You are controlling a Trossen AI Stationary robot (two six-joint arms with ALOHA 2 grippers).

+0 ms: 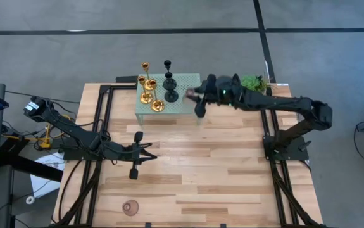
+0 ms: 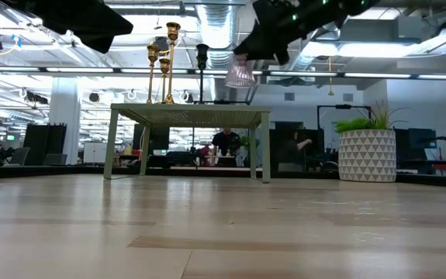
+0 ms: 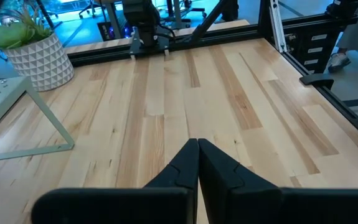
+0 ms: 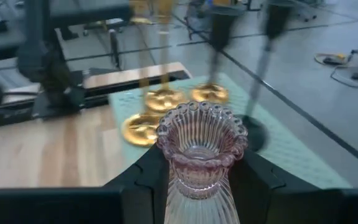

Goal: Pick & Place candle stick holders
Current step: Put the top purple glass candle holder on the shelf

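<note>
High view: pale wood-plank surface (image 1: 194,171). At its far edge stands a small pale-green perforated stand (image 1: 183,101), the landmark here. On the stand's left half: gold candle stick holders (image 1: 147,88), shiny, round bases, slim stems; beside them black candle stick holders (image 1: 169,81), matte. Right gripper (image 1: 197,102) hangs over the stand's right edge, jaws partly parted and clamped on a glass candle stick holder (image 1: 190,94). Left gripper (image 1: 135,166) rests well in front of the stand, jaws pressed together, empty. Another pinkish glass holder (image 1: 130,206) lies far in front of the stand, near the surface's front edge. Green plant (image 1: 253,82) just right of the stand.

Low view: glass holder hangs above the stand's top, right end, not touching. White pot (image 2: 367,155), triangle-patterned, right of the stand.

Left wrist view: dark fingers (image 3: 219,165) meet, nothing between.

Right wrist view: held holder is translucent pinkish-grey, ribbed, with a beaded, flared rim; gold and black bases beyond it on the stand.
</note>
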